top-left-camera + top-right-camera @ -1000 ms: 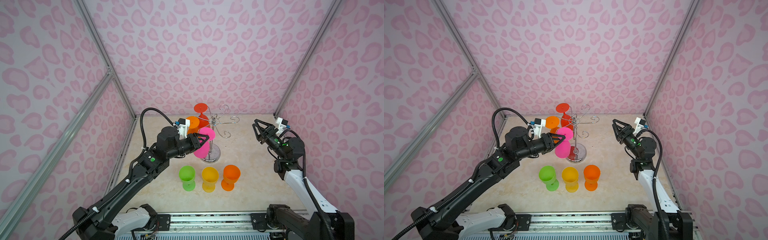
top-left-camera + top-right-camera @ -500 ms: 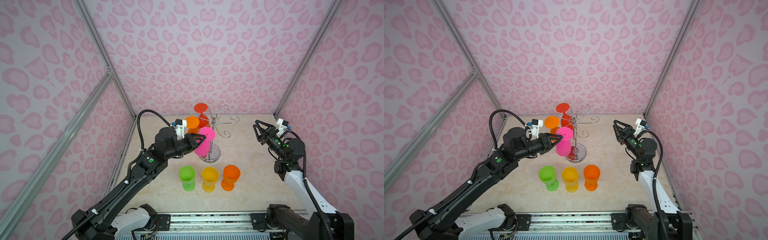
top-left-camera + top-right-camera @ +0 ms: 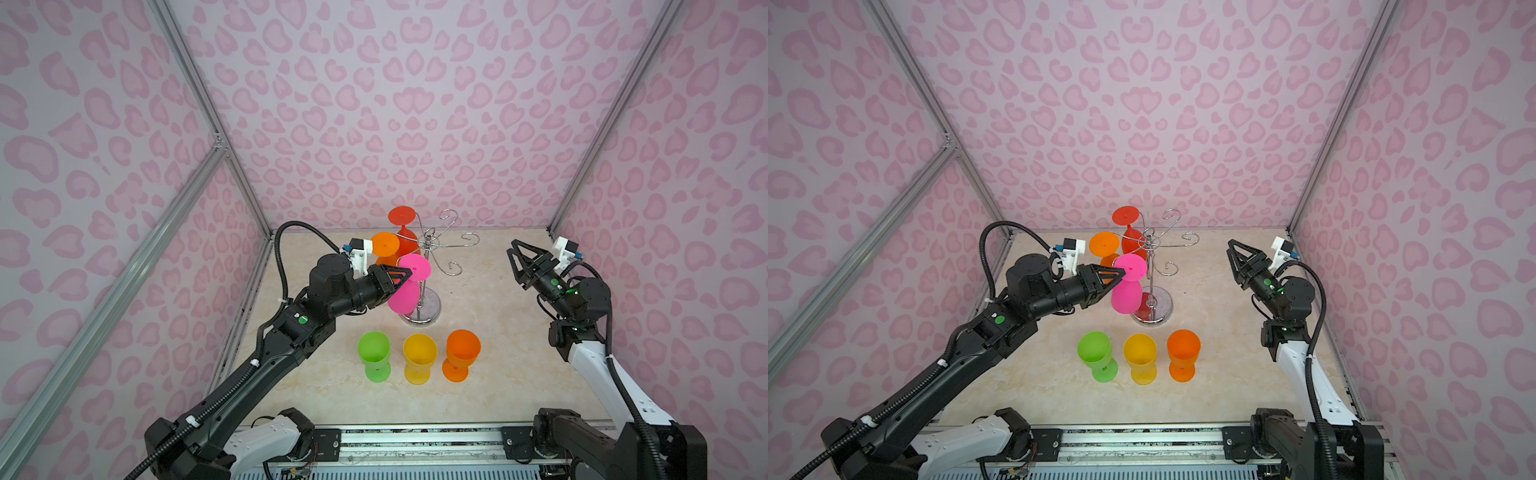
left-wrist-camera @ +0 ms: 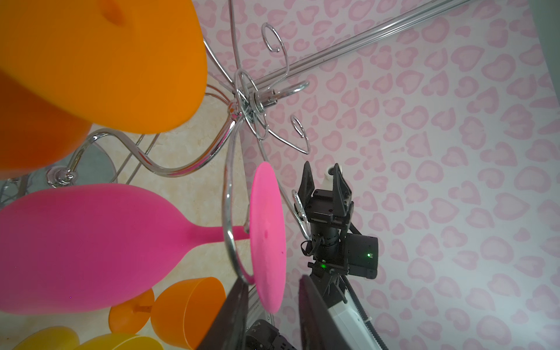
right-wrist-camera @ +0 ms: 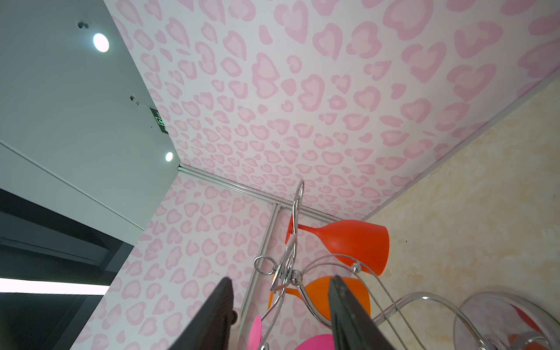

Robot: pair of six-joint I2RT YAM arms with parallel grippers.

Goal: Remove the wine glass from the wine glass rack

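Left claw [image 3: 405, 277] apart astride pink wine glass [image 3: 402, 297] foot, on wine glass rack [image 3: 429, 312] (right claw [image 5: 280, 280] apart)

Pink heart-print walls [image 3: 415, 104], aluminium corner posts [image 3: 219, 143], beige marble-look floor [image 3: 498, 374]

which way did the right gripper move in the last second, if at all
no: the right gripper sits just as far right of the wine glass rack as before

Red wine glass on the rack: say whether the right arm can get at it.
Probably, though not straight on: the right gripper is open and empty, but the rack's bare hooks stand between it and the red wine glass.
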